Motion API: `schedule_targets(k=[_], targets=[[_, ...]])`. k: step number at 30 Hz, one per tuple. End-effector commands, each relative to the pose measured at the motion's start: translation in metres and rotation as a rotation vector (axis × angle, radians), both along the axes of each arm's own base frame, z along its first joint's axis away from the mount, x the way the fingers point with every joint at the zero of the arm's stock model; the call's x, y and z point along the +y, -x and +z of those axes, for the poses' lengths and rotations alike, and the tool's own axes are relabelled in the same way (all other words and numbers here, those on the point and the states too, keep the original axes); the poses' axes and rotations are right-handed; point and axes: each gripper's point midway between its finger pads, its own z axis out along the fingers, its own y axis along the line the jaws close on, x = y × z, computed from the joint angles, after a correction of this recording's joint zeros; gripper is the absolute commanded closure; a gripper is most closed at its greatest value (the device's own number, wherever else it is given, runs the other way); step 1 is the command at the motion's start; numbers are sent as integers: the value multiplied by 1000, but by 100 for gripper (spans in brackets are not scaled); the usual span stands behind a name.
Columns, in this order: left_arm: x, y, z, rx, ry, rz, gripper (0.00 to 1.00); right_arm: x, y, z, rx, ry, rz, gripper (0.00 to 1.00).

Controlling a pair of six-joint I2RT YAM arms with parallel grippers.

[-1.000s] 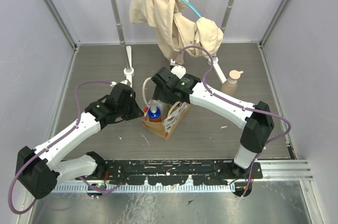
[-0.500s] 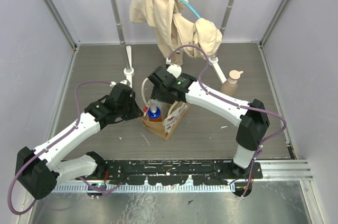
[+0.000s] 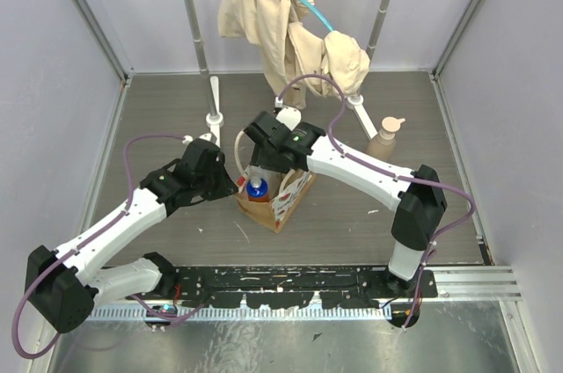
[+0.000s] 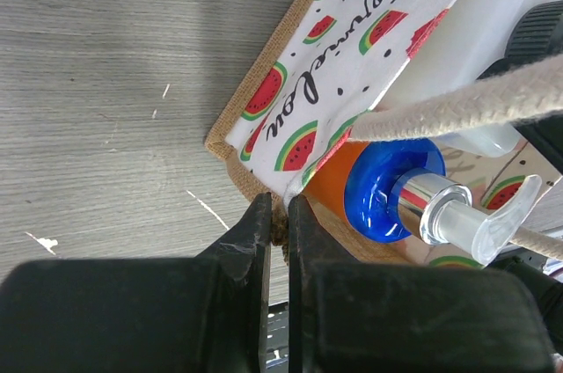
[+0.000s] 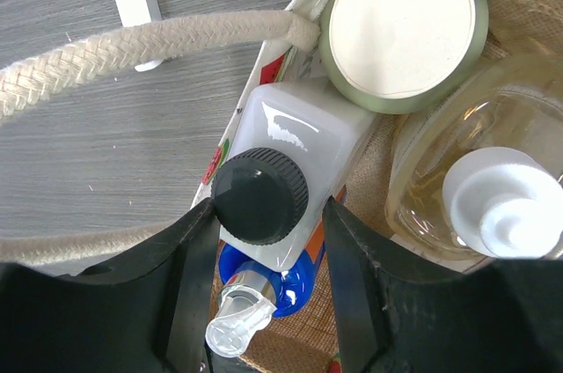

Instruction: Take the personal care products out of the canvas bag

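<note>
Now left gripper (image 4: 276,212) pinches canvas bag (image 4: 295,105) rim; right gripper (image 5: 268,219) grips black-capped white bottle (image 5: 303,131).

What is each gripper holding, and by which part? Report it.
Left gripper pinches the canvas bag by its tan rim edge. Right gripper grips the white bottle at its black cap.

Grey floor (image 3: 167,109), lilac walls (image 3: 53,127) — garment rack (image 3: 195,25)
</note>
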Motion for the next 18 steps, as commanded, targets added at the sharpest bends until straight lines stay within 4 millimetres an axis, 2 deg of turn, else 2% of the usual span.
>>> schedule_targets(k=[1,10,14,18], targets=[[24,31,-30,127,-120,-26,88,-32,15,-46,97,188,-8,56],[24,32,-31,127,-116,-28,87,-18,14,-49,134,166,9,32],[24,32,-32,127,-119,-29,87,-16,13,-49,140,167,-9,33],[26,33,-32,124,-123,-30,87,-26,15,-52,141,195,-33,37]])
